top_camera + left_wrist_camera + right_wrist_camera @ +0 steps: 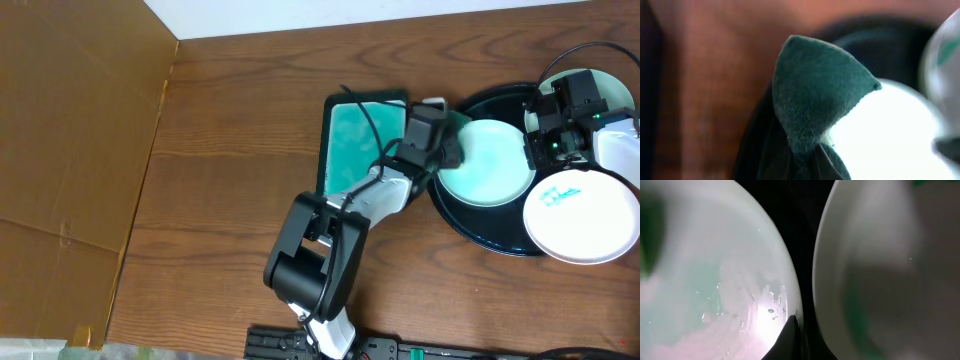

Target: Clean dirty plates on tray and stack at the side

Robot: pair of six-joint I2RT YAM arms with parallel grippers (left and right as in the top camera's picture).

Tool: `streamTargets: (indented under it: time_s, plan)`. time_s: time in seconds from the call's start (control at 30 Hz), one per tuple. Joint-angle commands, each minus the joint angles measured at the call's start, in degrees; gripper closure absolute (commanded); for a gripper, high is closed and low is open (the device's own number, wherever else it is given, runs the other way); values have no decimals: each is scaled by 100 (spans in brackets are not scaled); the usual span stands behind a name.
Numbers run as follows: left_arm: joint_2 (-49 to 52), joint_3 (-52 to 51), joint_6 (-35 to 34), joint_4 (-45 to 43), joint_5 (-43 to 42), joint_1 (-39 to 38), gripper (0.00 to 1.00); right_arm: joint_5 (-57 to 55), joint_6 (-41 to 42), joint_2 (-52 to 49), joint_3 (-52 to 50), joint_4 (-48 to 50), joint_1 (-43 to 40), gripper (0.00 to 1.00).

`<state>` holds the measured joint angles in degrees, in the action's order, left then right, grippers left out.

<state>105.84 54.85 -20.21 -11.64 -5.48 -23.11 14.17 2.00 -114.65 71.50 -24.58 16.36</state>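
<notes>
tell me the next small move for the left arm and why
Probably sweep the green sponge rightward across the mint-green plate. The left end effector holds the sponge only at the plate's left rim, most of the plate's face lies beyond it, and the right end effector sits at the opposite rim.

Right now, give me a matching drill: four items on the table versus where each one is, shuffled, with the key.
Items
1. white plate
2. mint plate
3. sponge tray
4. green sponge

Places
A. on the table, left of the black tray
B. pinched in the left gripper
C. in the middle of the black tray
D. overlapping the black tray's rim, teal smear on it

Pairs: 1-D, 2-C, 3-A, 4-B
</notes>
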Motion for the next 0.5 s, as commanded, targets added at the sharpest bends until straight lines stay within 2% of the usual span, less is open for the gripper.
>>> streamTargets:
  time_s: [0.0, 0.1, 0.23, 0.33, 0.47]
  plan:
    - [-286, 2, -529, -505, -1115, 144, 93, -337, -33, -236, -4, -50, 24, 99]
    - [-273, 2, -883, -496, -1364, 116, 93, -337, -33, -236, -4, -50, 24, 99]
    - [-210, 2, -879, -20, -1357, 15, 93, -337, -33, -236, -4, -44, 24, 99]
    - [-210, 0, -614, 404, -1296, 7, 93, -334, -33, -236, -4, -57, 24, 99]
    - [-109, -20, -356, 492, -249, 7, 93, -337, -33, -236, -4, -61, 24, 99]
